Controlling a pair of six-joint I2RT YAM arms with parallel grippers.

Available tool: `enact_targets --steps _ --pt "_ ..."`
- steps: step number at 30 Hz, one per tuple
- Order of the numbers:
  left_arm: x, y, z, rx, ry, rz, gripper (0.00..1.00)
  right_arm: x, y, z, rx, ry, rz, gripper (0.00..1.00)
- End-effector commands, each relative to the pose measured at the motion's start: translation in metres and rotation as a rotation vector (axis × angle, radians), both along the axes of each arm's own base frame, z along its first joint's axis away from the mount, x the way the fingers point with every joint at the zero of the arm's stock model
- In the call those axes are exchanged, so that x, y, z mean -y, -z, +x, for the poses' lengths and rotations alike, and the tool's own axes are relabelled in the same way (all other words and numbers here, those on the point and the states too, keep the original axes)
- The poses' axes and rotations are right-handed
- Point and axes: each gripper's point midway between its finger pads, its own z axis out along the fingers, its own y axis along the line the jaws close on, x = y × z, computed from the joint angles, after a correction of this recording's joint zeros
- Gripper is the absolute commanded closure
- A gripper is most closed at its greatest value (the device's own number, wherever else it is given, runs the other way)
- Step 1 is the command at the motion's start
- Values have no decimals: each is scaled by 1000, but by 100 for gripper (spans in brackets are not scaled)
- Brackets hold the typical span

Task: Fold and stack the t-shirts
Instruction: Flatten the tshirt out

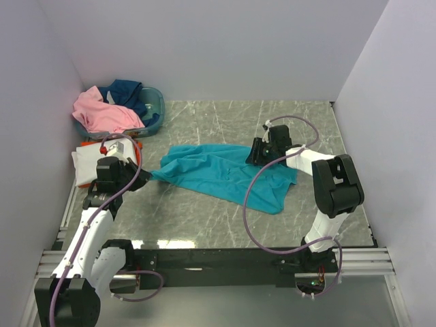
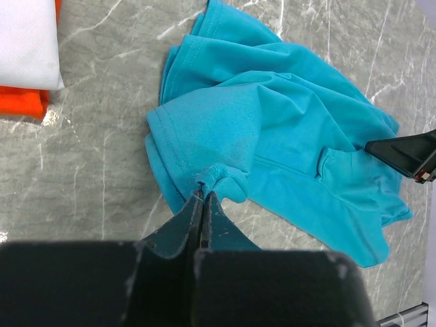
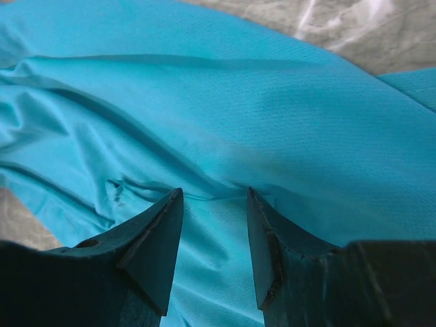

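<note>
Teal t-shirt [image 1: 225, 176]: laid out crumpled and unfolded mid-frame on the worktop [image 1: 204, 122] in the top view, with creases throughout and one sleeve bunched at its left end. No fold is seen in it yet.

Left claw [image 2: 203, 194]: pressed together, with a small tuft of the teal shirt's left edge pinched between the tips. The cloth is gathered into a pucker at the pinch point.

Right claw [image 3: 212, 194]: spread, tips set down on the teal cloth near the shirt's upper right edge. A strip of fabric is seen between the tips, but nothing is gripped. Whether the tips are pressed into the cloth or just resting on it cannot be told.

White t-shirt [image 1: 85, 163]: folded flat at the left edge of the frame, stacked on top of the orange t-shirt [image 1: 136, 146], which shows only as a rim around it. These two are judged done.

Pink t-shirt [image 1: 102, 112] and navy t-shirt [image 1: 126, 92]: heaped unfolded in the blue-grey basket [image 1: 155, 109], upper left, with the pink draped over the rim.

Progress is judged at two of five stacked, and the third is held at one end for flattening. Left to do: the teal is to be spread, folded and added to the stack, then the pink and navy are to be pulled and folded.
</note>
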Motion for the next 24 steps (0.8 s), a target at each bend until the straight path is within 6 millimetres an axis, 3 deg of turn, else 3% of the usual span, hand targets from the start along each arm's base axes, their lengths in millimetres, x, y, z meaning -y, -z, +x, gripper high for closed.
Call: enact_targets --steps 1,10,24 --pt "-2 -22 8 64 0 18 100 9 -10 8 57 17 -41 51" --pt "-1 -22 8 63 5 19 100 19 -9 13 59 57 -50 50" --pt "0 -21 8 61 11 17 100 21 0 -2 34 52 -37 53"
